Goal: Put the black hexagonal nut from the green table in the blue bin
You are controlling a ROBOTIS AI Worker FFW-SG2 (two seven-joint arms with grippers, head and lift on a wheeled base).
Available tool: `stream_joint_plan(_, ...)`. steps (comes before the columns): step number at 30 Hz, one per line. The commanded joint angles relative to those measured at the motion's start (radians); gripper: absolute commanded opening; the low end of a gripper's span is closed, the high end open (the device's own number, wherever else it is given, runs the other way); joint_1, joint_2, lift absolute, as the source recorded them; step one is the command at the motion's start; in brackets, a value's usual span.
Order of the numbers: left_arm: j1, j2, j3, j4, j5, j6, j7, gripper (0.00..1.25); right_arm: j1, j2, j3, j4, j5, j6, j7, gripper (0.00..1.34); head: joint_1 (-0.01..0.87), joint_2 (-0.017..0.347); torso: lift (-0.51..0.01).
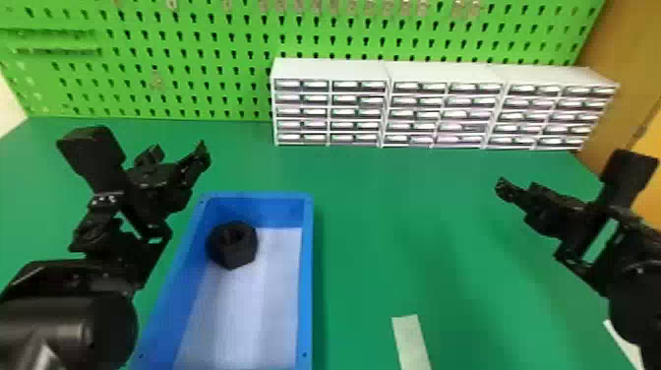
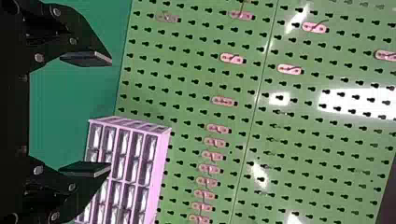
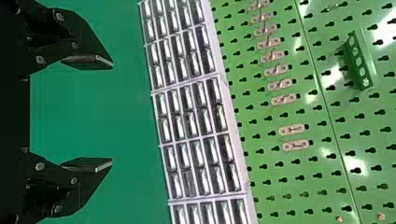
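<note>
The black hexagonal nut (image 1: 233, 244) lies inside the blue bin (image 1: 308, 275), at its far left corner against the wall. To the left of the bin and above the green table (image 1: 413, 206) is my left gripper (image 1: 179, 155), holding nothing. In the left wrist view my left gripper (image 2: 111, 114) has its two fingers wide apart. On the table's right side, well away from the bin, my right gripper (image 1: 514, 189) stays raised. Seen from its own wrist, my right gripper (image 3: 112, 114) is open too, with only green tabletop between its fingers.
A white drawer cabinet row (image 1: 442, 106) stands along the table's back edge, before the green pegboard (image 1: 196, 59). A pale strip (image 1: 411, 339) lies on the table to the right of the bin, near the front.
</note>
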Motion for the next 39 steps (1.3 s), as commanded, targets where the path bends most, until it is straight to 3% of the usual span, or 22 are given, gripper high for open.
stream_joint_plan(1, -0.001, 0.000, 0.000, 0.000, -0.001, 0.000, 0.000, 0.79, -0.002, 0.000, 0.002, 0.000, 0.000, 0.002, 0.000, 0.82, 0.691, 0.009, -0.097)
stream_joint_plan(39, 0.000, 0.000, 0.000, 0.002, -0.006, 0.000, 0.000, 0.79, 0.007, 0.003, 0.010, 0.012, 0.020, -0.032, 0.000, 0.82, 0.691, 0.009, -0.097)
